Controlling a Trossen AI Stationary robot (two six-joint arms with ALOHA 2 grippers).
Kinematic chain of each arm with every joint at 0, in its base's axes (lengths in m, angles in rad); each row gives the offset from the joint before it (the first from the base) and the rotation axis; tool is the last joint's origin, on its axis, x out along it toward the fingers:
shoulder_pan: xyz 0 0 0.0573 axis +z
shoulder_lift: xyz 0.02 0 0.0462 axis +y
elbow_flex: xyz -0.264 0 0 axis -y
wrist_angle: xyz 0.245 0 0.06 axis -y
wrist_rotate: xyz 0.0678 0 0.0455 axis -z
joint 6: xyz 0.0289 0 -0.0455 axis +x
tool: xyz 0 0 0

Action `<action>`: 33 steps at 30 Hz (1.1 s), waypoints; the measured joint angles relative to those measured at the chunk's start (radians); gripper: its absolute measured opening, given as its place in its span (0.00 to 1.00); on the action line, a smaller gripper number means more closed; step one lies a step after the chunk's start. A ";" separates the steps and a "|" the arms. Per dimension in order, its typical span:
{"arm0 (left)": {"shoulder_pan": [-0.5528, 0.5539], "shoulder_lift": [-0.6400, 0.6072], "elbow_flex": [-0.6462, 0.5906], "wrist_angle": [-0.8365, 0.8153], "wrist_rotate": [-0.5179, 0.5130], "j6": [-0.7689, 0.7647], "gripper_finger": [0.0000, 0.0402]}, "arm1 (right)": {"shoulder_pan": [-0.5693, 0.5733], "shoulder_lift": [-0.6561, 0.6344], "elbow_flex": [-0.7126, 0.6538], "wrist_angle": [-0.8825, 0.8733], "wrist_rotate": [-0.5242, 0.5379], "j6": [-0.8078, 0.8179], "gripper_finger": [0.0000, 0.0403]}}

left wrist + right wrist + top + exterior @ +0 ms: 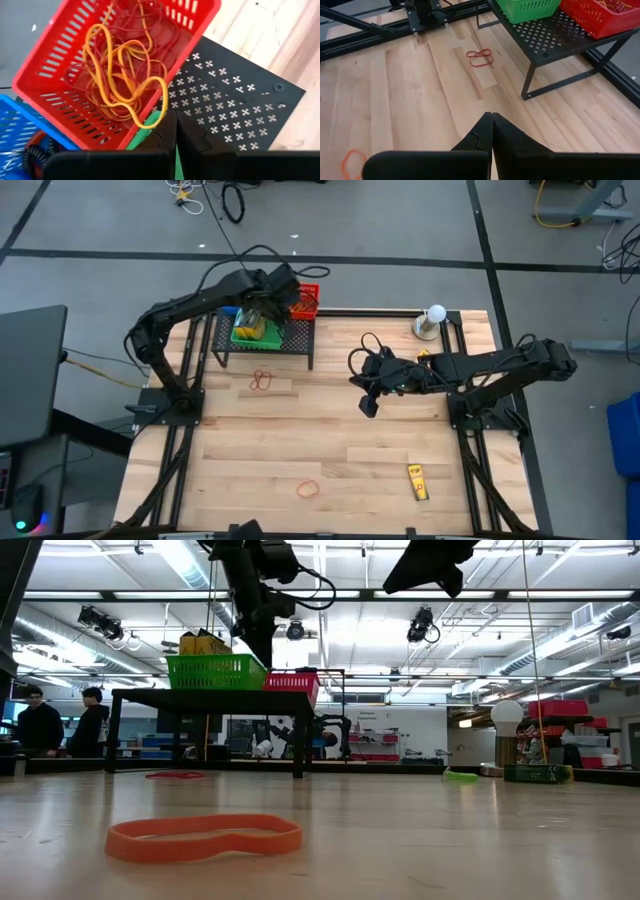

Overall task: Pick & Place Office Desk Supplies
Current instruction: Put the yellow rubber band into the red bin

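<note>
My left gripper [175,131] is shut and hovers over the black shelf [225,100], at the near rim of the red basket [60,85]. The basket holds a tangle of yellow and red rubber bands [120,65]; one yellow loop [150,124] hangs over the rim beside my fingertips. The green basket [250,332] next to it holds yellow crayon boxes [203,642]. My right gripper [492,120] is shut and empty, above mid-table [368,406]. A red band [262,380], an orange band [308,488] and a yellow crayon box [417,481] lie flat on the table. My left gripper points down at the red basket's rim, its shut fingertips [167,122] right beside the yellow loop that hangs over that rim. Whether they touch the loop I cannot tell.
A blue basket [20,130] sits on the shelf beside the green one. The white ball on its base [435,315] stands near the table's far right corner. Bare wood lies between the shelf and the near edge. People sit in the room behind [40,720].
</note>
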 joint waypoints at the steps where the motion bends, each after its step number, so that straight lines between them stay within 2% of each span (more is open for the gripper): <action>1: 0.004 0.000 0.000 0.002 0.000 -0.002 0.02 | 0.000 0.000 0.000 0.000 0.000 0.000 0.02; 6: 0.006 0.000 0.000 0.056 -0.051 -0.015 0.02 | 0.000 0.000 0.000 0.000 0.000 0.000 0.02; 19: 0.032 0.000 0.000 0.101 -0.079 -0.029 0.02 | 0.000 0.000 0.000 0.000 0.000 -0.002 0.02; 33: 0.101 0.052 -0.005 0.236 0.002 -0.095 0.02 | 0.000 0.000 0.000 -0.001 -0.008 -0.007 0.02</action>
